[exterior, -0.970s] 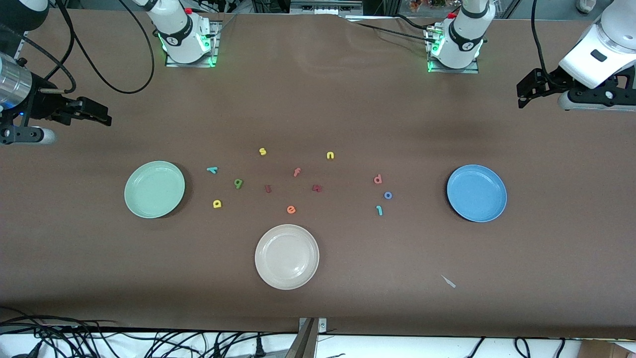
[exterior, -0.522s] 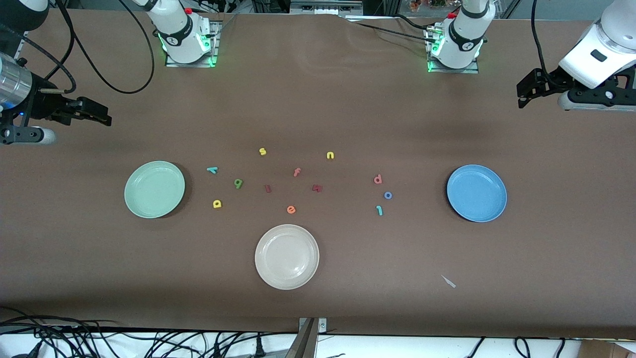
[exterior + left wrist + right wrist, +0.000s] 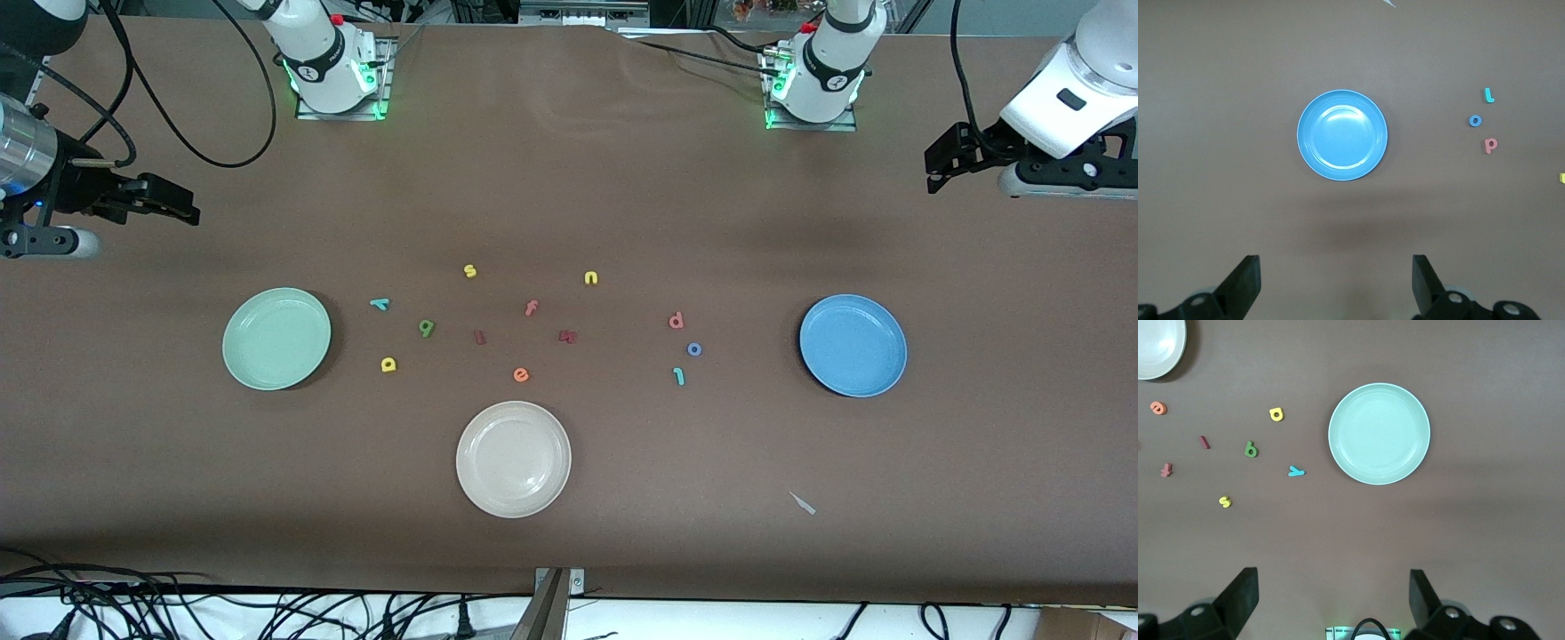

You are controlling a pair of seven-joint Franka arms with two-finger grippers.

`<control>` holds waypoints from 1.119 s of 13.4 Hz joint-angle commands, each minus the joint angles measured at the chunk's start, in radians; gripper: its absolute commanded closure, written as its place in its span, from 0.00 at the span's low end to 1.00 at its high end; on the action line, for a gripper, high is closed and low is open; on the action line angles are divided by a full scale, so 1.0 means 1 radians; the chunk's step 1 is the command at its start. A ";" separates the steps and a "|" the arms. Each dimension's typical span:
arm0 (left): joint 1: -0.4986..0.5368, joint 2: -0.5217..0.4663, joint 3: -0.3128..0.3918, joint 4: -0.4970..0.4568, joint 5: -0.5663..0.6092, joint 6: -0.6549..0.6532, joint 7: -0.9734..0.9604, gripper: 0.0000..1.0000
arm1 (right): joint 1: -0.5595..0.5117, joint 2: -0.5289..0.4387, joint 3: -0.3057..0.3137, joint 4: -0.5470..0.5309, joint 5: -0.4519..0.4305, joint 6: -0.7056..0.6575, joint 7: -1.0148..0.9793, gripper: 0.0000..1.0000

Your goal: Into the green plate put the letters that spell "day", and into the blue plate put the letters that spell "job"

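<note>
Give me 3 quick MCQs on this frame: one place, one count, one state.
1. What lies nearest the blue plate?
A. the yellow "s"
B. the blue "o"
C. the orange "e"

2. How many plates are on the table?
A. two
B. three
C. four

3. What is in the green plate?
A. nothing
B. the teal "y"
C. three letters

Answers:
1. B: the "o" sits with the salmon letter and the teal hooked letter beside the blue plate.
2. B: green, blue and a cream-white plate.
3. A: its bowl is bare; the teal "y" lies on the table beside it. The left gripper and right gripper are both open, holding nothing.
</note>
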 commanded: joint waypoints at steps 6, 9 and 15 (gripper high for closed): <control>0.000 0.014 -0.006 0.030 0.037 -0.019 -0.005 0.00 | -0.003 -0.005 0.000 -0.008 -0.001 -0.001 -0.015 0.00; 0.000 0.014 -0.006 0.030 0.037 -0.019 -0.005 0.00 | -0.003 -0.005 0.000 -0.009 0.003 -0.002 -0.011 0.00; 0.000 0.014 -0.009 0.033 0.037 -0.019 -0.003 0.00 | 0.001 0.021 0.001 -0.008 0.013 -0.005 -0.024 0.00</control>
